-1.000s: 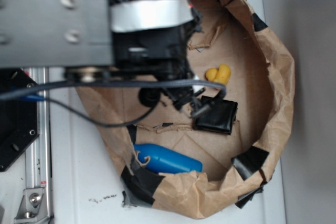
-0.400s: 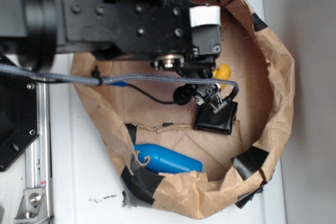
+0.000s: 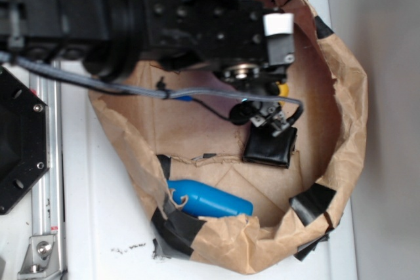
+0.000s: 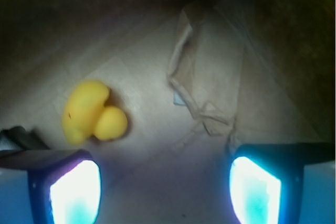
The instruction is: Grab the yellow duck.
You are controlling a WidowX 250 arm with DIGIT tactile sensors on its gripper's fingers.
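Closing in on the duck (image 4: 90, 112), which lies on the bag (image 3: 348, 96) floor at ten o'clock of the spread, empty gripper (image 4: 165, 187) (wrist view), the arm needs a leftward shift before descending to straddle it.

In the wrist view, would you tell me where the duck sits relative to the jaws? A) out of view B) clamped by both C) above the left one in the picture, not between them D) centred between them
C: the duck lies free on the brown paper, beyond the picture-left jaw, the gap empty.
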